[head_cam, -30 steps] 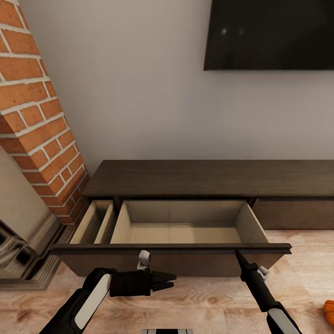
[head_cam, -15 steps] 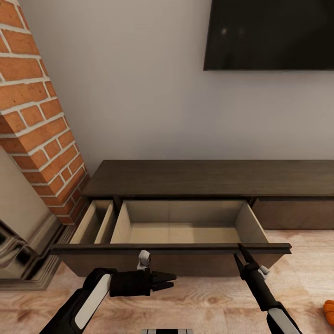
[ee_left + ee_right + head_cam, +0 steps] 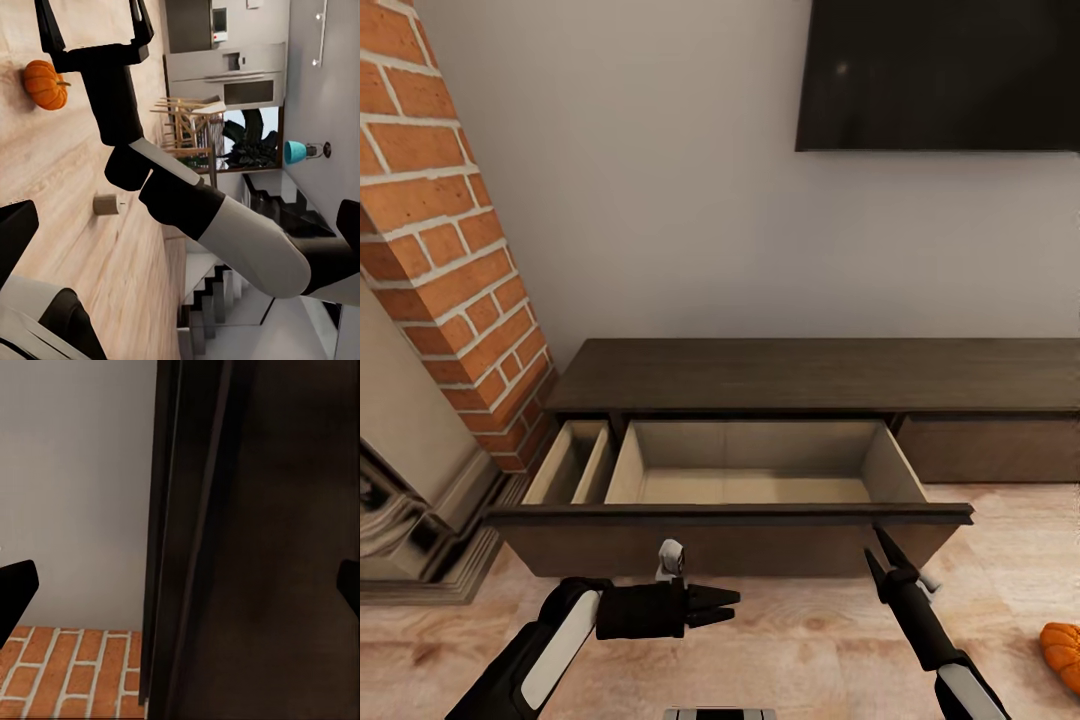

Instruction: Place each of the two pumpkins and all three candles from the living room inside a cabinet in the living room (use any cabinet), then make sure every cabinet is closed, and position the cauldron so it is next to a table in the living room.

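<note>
Even, soft light fills my head view, with no hard shadows; only a faint dark band lies under the cabinet (image 3: pixel 810 375) top. The television (image 3: pixel 940 75) carries one tiny glint. All renders look slightly soft, and my right wrist view is dim and blurred.

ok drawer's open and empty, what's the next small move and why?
Probably turn right toward the pumpkin on the floor. The drawer is pulled out and bare, and both the left gripper and right gripper are open, holding nothing.
</note>
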